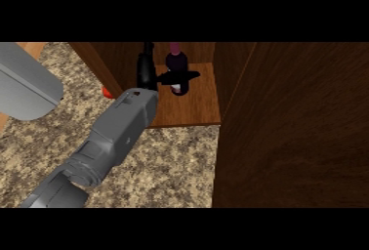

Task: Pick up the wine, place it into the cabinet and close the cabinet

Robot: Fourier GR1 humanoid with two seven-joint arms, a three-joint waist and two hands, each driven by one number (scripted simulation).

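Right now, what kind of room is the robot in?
Probably a kitchen: a speckled stone counter, a wooden cabinet with an open shelf, and a wine bottle standing inside it.

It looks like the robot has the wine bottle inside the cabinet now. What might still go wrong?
The black hand is open beside the dark wine bottle standing on the wooden cabinet shelf. Pulling back carelessly might tip the bottle. The grey forearm reaches through the opening, so it must clear before the large dark wooden door swings shut.
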